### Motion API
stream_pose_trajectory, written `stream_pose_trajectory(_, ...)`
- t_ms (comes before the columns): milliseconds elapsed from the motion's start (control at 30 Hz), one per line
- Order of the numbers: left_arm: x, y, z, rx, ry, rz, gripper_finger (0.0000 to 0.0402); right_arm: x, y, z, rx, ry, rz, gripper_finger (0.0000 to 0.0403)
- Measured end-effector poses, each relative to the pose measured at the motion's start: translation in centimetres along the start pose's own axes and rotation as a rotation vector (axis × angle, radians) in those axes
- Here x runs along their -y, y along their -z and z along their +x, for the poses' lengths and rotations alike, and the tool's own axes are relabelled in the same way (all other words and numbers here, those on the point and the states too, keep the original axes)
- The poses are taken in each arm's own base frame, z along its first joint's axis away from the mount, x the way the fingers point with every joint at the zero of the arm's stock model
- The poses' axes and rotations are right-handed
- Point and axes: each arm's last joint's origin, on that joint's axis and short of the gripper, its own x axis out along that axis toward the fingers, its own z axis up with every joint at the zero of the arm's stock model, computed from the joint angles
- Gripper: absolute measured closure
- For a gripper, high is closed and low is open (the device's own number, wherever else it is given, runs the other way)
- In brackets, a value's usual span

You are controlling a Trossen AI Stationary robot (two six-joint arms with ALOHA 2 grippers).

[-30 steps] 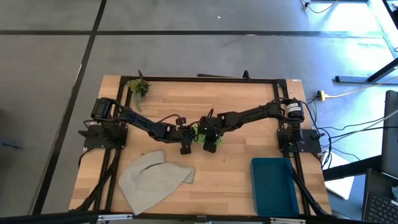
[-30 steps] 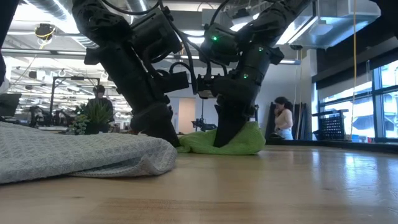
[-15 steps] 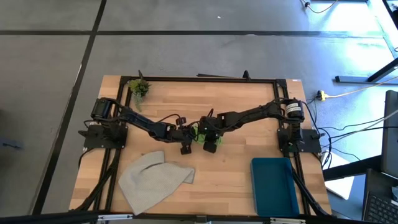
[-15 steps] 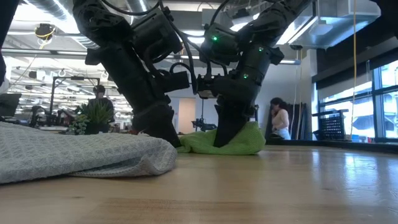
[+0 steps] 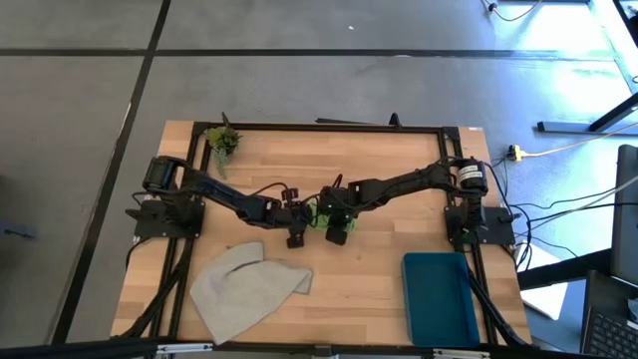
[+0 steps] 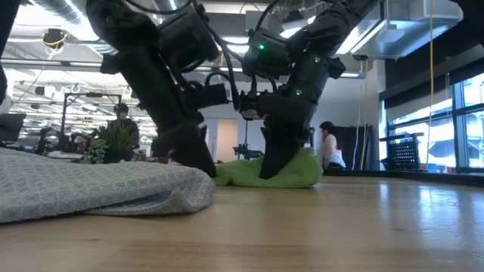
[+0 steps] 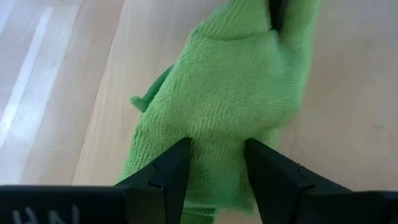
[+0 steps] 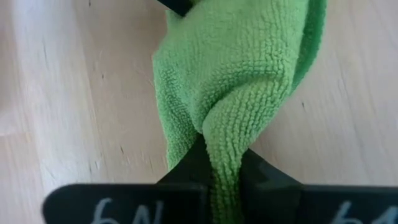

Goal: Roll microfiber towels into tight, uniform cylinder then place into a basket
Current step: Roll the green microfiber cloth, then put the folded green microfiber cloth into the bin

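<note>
green towel (image 5: 317,212): mid-table, bunched between both grippers
right gripper (image 8: 217,177): pinching a towel fold
left gripper (image 7: 214,163): spread, straddling the towel's left end

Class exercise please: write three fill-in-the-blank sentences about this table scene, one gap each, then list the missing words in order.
1. The right gripper is pinching the ____ towel.
2. The grey-beige towel lies on the ____.
3. The teal basket holds ____ towels.

Missing words: green; table; no
</note>
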Motion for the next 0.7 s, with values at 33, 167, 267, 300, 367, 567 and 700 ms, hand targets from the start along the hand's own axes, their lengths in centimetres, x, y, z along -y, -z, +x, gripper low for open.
stream_pose_trajectory(33, 0.0, -0.2, -0.4, 0.009, 0.005, 0.0, 0.0251, 0.0, 0.0, 0.0, -0.002, 0.0, 0.001, 0.038)
stream_pose_trajectory(167, -0.3, -0.8, -2.7, 0.031, 0.015, 0.014, 0.0249, 0.0, 0.1, 0.0, -0.006, 0.001, 0.003, 0.038)
stream_pose_trajectory(267, -0.5, -1.0, -4.7, 0.038, 0.025, 0.009, 0.0251, 0.0, 0.1, 0.0, -0.006, 0.002, 0.003, 0.038)
stream_pose_trajectory(300, -0.5, -1.1, -5.4, 0.044, 0.029, 0.009, 0.0252, 0.0, 0.1, 0.0, -0.006, 0.001, 0.002, 0.038)
stream_pose_trajectory(367, -0.6, -1.1, -6.9, 0.05, 0.037, 0.016, 0.0252, 0.0, 0.0, 0.0, -0.003, 0.004, 0.002, 0.038)
stream_pose_trajectory(567, -0.7, -0.7, -11.1, 0.057, 0.063, -0.035, 0.0252, -0.1, -0.1, -0.6, 0.023, 0.04, 0.002, 0.0381)
stream_pose_trajectory(700, -0.6, -0.1, -13.3, 0.055, 0.092, -0.071, 0.0252, -0.5, 0.1, -1.5, 0.027, 0.062, 0.009, 0.0381)
